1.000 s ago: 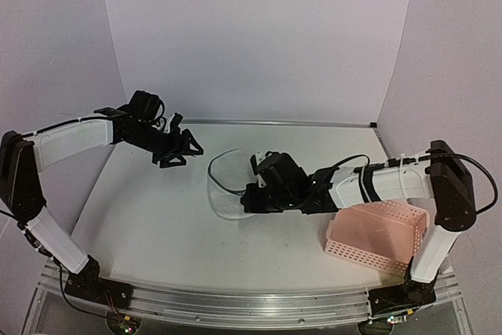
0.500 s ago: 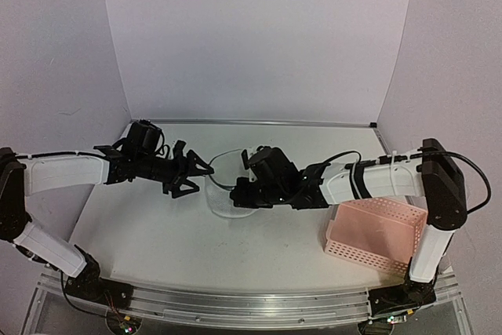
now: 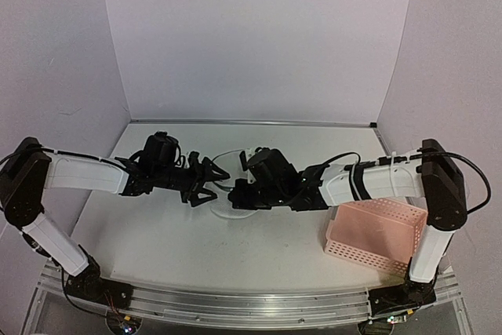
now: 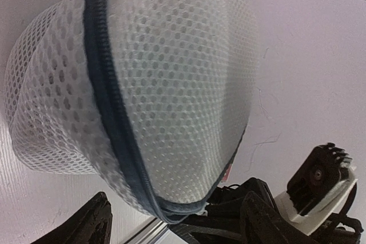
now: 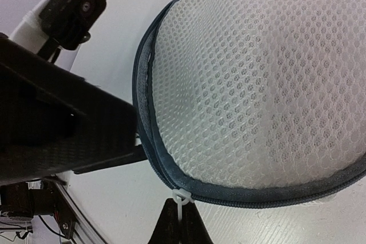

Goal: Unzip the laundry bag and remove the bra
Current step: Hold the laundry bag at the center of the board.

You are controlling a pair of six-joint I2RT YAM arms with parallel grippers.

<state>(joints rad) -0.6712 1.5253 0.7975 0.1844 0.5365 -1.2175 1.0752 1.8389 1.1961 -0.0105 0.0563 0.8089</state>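
Crowding the middle of the table [image 3: 157, 229], both arms meet at the laundry bag [image 4: 171, 84], which sits between their grippers, well clear of the back wall and of the table's left and near edges. Bare surface lies on those sides, and the only neighbour is the pink basket [image 3: 376, 237] at the near right corner, under the right arm's elbow and apart from the bag. A second ago the left arm was drawn back toward the far left, its gripper raised and well away from the mesh. It has since swung in low across the table, and the left gripper [image 3: 213, 184] now points straight at the bag's left side. The right arm has edged a little leftward with the bag, which then showed as a clear rounded outline and is now largely hidden from above by the two wrists. The basket has not moved. The left gripper's jaws are spread wide and hold nothing. Its wrist view shows the mesh dome and the dark zipper [image 5: 147, 135] just ahead of the two parted fingers [image 4: 91, 227], though whether they touch the fabric cannot be told. The right gripper [image 5: 178, 214] is pinched tight on the small white zipper pull [image 5: 180, 196] at the bag's rim — the zipper looks closed along the stretch that shows.
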